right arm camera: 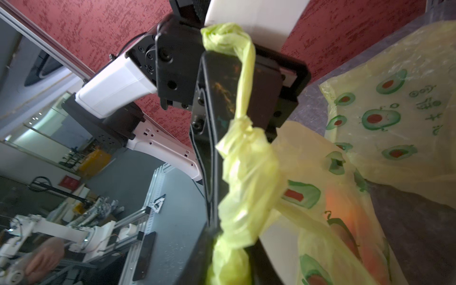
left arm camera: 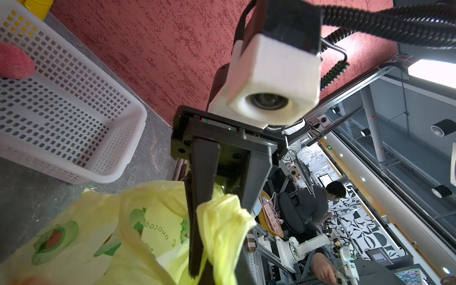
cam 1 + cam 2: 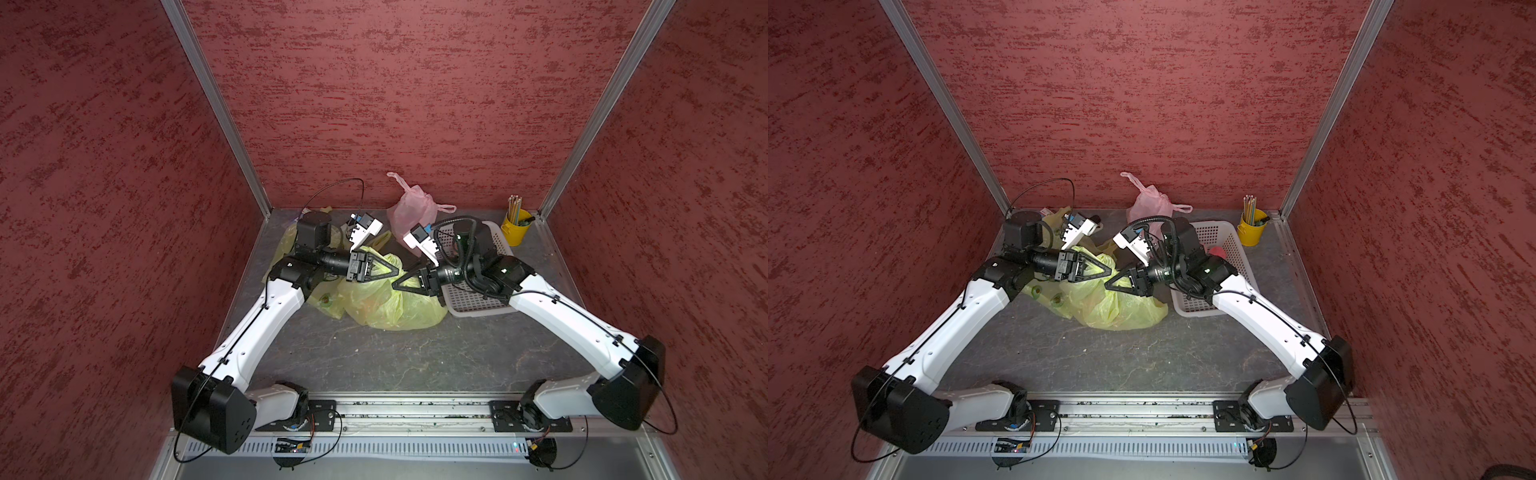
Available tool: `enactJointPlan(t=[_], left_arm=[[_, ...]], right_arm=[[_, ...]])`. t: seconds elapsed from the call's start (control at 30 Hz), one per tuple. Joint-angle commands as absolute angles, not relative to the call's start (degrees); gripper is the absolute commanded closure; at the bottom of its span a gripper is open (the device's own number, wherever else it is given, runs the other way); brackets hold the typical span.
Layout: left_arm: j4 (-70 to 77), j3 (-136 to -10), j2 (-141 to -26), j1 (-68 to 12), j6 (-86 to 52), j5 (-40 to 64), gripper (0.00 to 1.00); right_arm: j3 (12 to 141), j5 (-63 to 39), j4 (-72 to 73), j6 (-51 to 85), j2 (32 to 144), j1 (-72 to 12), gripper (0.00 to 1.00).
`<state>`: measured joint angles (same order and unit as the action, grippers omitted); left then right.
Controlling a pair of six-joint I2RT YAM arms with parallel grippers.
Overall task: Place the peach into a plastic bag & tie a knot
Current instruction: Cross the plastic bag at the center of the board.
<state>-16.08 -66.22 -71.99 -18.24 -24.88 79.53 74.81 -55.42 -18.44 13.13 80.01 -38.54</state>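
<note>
A yellow-green plastic bag (image 3: 386, 307) (image 3: 1117, 307) printed with avocados lies mid-table in both top views. The peach (image 1: 343, 204) shows as an orange glow through its wall. The bag's handles are twisted into a knot (image 1: 246, 138), and a thin strand (image 1: 244, 81) runs on from it. My two grippers meet tip to tip above the bag. My right gripper (image 3: 394, 286) (image 1: 229, 271) is shut on the twisted handle just below the knot. My left gripper (image 3: 397, 272) (image 2: 222, 276) has a yellow strand between its fingers. Whether it still pinches the strand is unclear.
A white mesh basket (image 3: 469, 301) (image 2: 74, 111) stands just right of the bag under my right forearm, with a pink-red thing (image 3: 1217, 251) inside. A tied pink bag (image 3: 411, 212) sits at the back wall and a yellow pencil cup (image 3: 515, 228) back right. Another avocado-print bag (image 3: 286, 245) lies under my left wrist.
</note>
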Motion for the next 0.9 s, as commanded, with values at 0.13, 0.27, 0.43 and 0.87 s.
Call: enactJointPlan(t=[0.13, 0.27, 0.43, 0.87], left_arm=[[-15.71, -65.84, -69.76, -17.05, -24.26, 77.44, 0.32], [-16.25, -63.45, -66.72, -14.78, -23.42, 75.78, 0.28], [-21.34, -62.4, -64.33, -15.47, -18.38, 71.32, 0.27], [-26.51, -61.36, -62.17, -20.56, -11.93, 59.59, 0.28]], right_arm=[[76.1, -50.54, -15.73, 13.08, 79.09, -38.36, 1.0], [76.57, -49.9, -15.59, 13.58, 78.85, -37.64, 1.0], [76.44, -51.17, -11.65, 16.63, 78.69, -36.44, 1.0], [76.11, -55.63, -2.22, 25.44, 79.77, -35.38, 1.0]])
